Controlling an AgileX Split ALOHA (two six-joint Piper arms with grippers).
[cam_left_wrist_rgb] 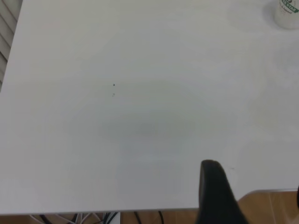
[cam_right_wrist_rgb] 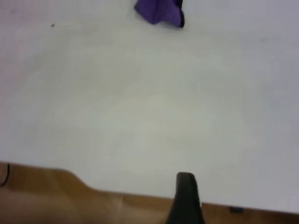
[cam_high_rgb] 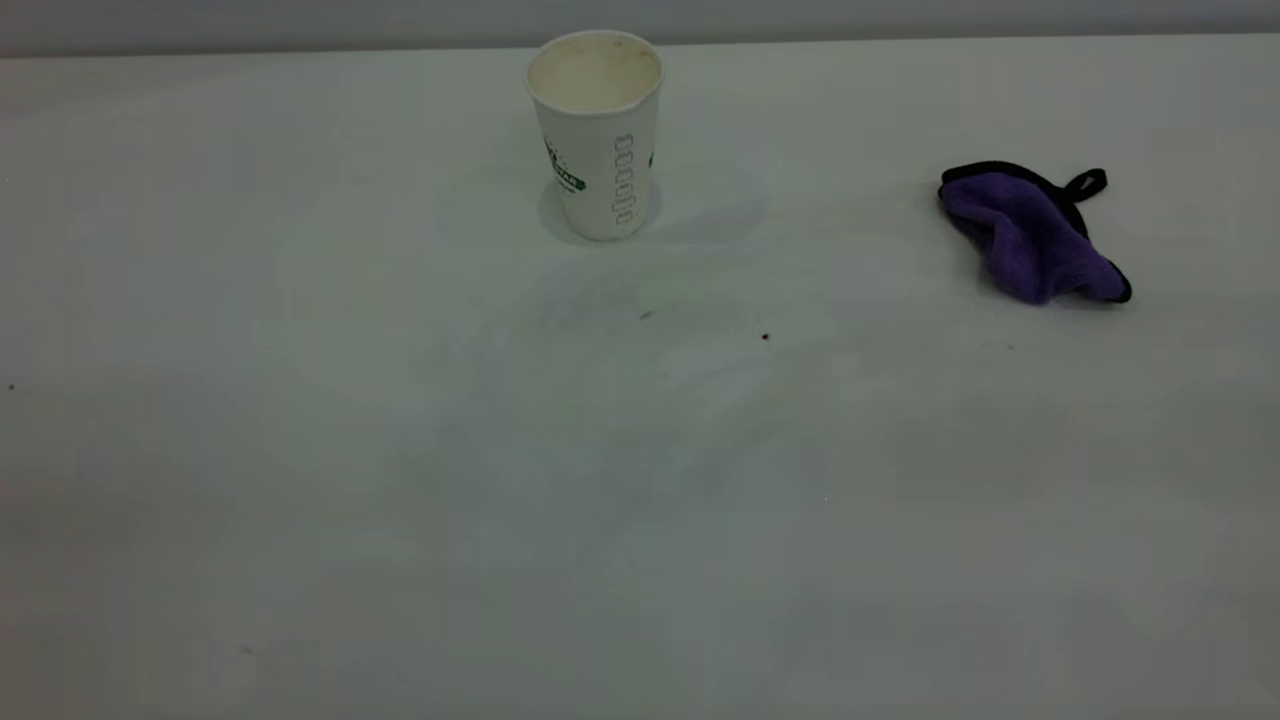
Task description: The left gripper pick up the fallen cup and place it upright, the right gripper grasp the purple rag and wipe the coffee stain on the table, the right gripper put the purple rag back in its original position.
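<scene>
The white cup (cam_high_rgb: 598, 135) stands upright near the table's far edge, mouth up, green logo at its side; its base shows in the left wrist view (cam_left_wrist_rgb: 287, 14). The purple rag (cam_high_rgb: 1030, 235) lies crumpled at the right (cam_right_wrist_rgb: 159, 11), black loop at its far corner. No coffee stain shows on the table (cam_high_rgb: 400, 500); only faint smears cross the middle. Neither gripper is in the exterior view. My left gripper (cam_left_wrist_rgb: 254, 198) hangs open over the table's near edge, holding nothing. My right gripper (cam_right_wrist_rgb: 243, 205) is also back at the near edge, open and holding nothing, one finger (cam_right_wrist_rgb: 186, 196) in sight.
Two tiny dark specks (cam_high_rgb: 765, 337) (cam_high_rgb: 645, 315) lie in front of the cup. A wall runs behind the table's far edge. Wooden floor (cam_right_wrist_rgb: 46, 196) and cables (cam_left_wrist_rgb: 93, 218) show below the near edge in the wrist views.
</scene>
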